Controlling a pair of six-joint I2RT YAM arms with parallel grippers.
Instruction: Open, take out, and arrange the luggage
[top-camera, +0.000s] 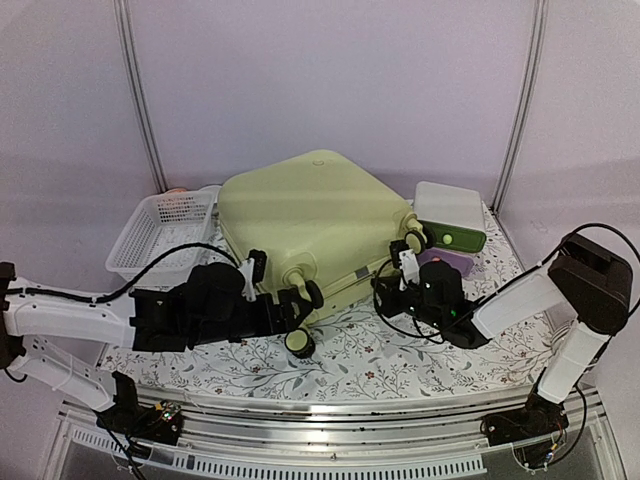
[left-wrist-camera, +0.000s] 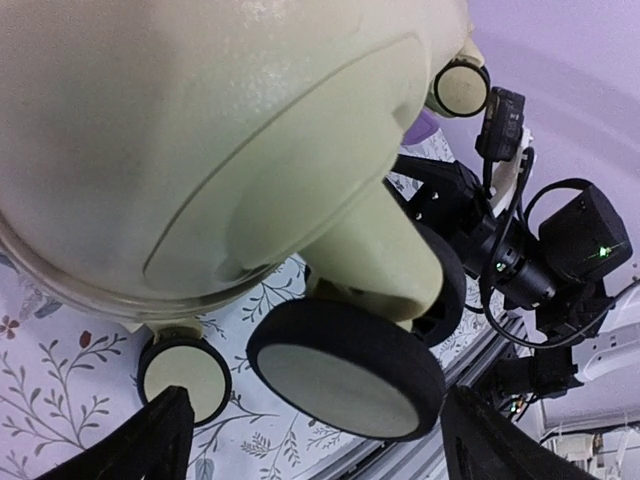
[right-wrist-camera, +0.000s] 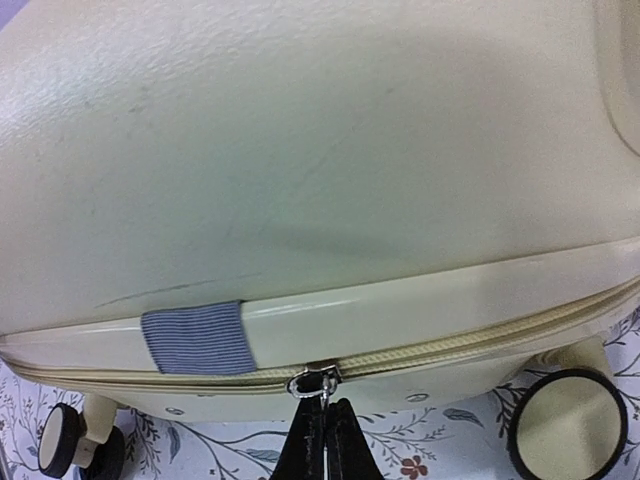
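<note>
At the near edge of the luggage (top-camera: 310, 215), which lies flat and zipped shut on the table, both arms work among the wheels.

1. Left gripper (left-wrist-camera: 320, 430): jaws spread wide on either side of a black wheel (left-wrist-camera: 345, 365) at the near-left corner of the luggage. They grip nothing.
2. Right gripper (right-wrist-camera: 322, 430): fingers fully closed at the zipper seam on the near-right side of the luggage. They appear to pinch the metal zipper pull (right-wrist-camera: 313, 383), though the tab itself is mostly hidden between them.

Hazards:
- The pinch on the pull is small, so a sideways drag along the seam may strip it from the fingertips.
- With the left jaws open, nothing braces the luggage. A zipper pull may roll or slide it toward the white box (top-camera: 450, 215) at its right side.
- Arm cables hang close to the wheels and may snag.

Surface and room: a floral tablecloth (top-camera: 380, 350) lies under the luggage, a white basket (top-camera: 160, 235) stands to its left, and pale lilac wall panels (top-camera: 330, 80) rise behind it.
</note>
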